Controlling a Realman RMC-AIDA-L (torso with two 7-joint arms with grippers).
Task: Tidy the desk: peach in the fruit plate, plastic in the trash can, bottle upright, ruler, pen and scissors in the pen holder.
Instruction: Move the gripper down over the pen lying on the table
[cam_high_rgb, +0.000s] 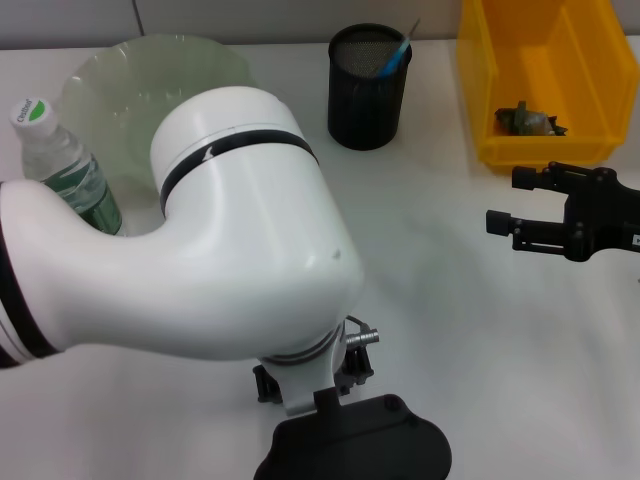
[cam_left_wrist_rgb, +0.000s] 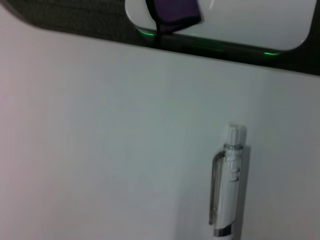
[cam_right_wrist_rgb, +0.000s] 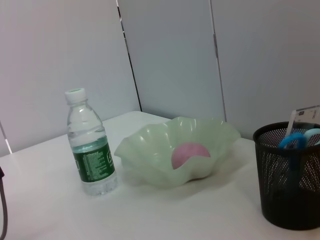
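**Under the left wrist: the pen, last thing out**

Near the desk's front edge the pen (cam_left_wrist_rgb: 227, 182) lies flat, directly beneath the left gripper (cam_high_rgb: 315, 385), whose finger state I cannot tell. The right gripper (cam_high_rgb: 520, 205) hovers open, well apart beside the yellow bin (cam_high_rgb: 480, 90). The left arm is nearer; the pen holder (cam_high_rgb: 368, 88) stands far behind.

left arm (cam_high_rgb: 200, 250): bending low across foreground, gripper partly hidden | right gripper (cam_high_rgb: 500, 200): hovering, fingers spread apart
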